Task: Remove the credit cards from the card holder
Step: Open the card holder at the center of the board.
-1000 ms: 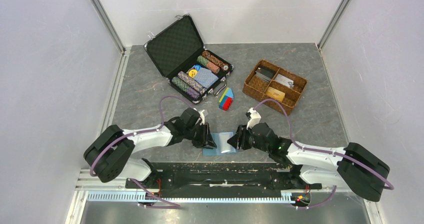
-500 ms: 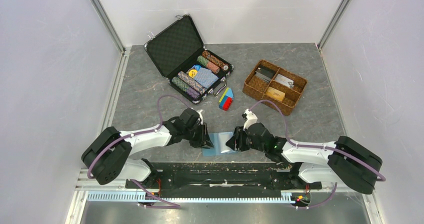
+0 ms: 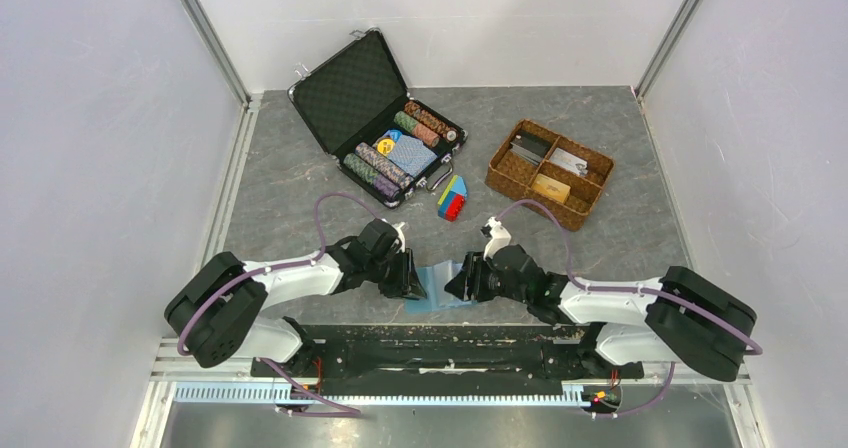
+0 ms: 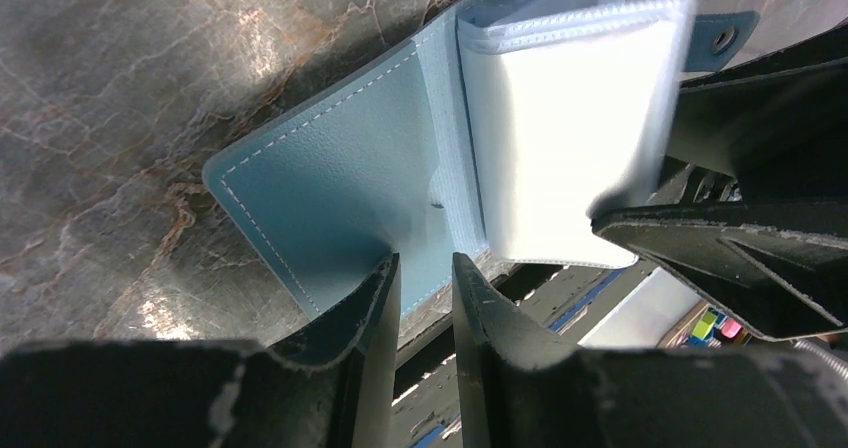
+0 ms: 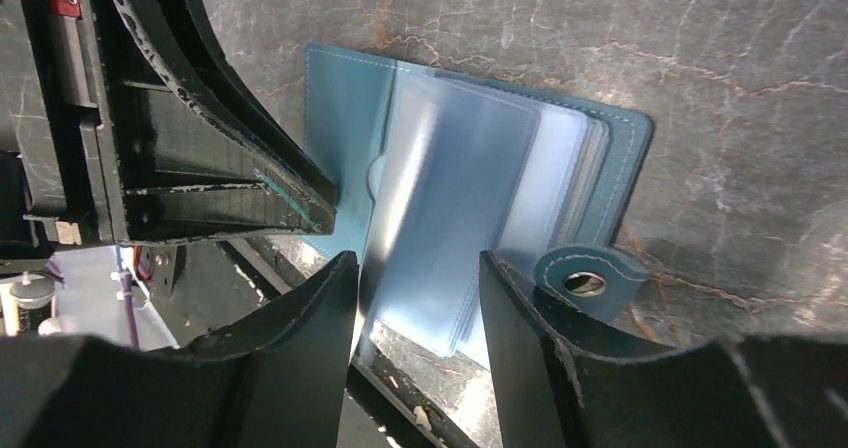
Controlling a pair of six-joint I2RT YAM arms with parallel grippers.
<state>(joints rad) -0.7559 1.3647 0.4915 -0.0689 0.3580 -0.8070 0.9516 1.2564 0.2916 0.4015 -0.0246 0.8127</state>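
- The card holder [image 3: 437, 293], a light-blue folding wallet, lies spread open at the lower centre of the top view. It sits on the grey marbled table [image 3: 290, 178] near its front edge, between the two grippers.
- The left gripper [image 4: 425, 263] is at the wallet's left flap. Its jaws stand only a narrow slit apart, with the near edge of the blue cover [image 4: 330, 188] showing in the gap. Whether they pinch that edge or merely rest on it cannot be told.
- The right gripper [image 5: 418, 263] has its jaws well apart. The wallet's clear plastic sleeves [image 5: 450, 198] stand up from the spine between its two fingers and are blurred. A firm hold on them cannot be made out.
- In the left wrist view the sleeves look pale and glossy. No card can be made out inside them.
- The wallet's snap tab [image 5: 585, 280] sticks out from the right flap, beside the right-hand finger.
- A brown wicker tray [image 3: 500, 173] sits in the upper right of the table, well apart from the wallet. In its compartments lie an orange-yellow card [image 3: 551, 188] and a greyish card [image 3: 568, 161], both too small to read.
- An open black chip case [image 3: 350, 93] sits at upper centre with rows of poker chips [image 3: 378, 168] and a blue-patterned deck [image 3: 412, 154] inside.
- A coloured toy block [image 3: 452, 199] lies just beside the case.
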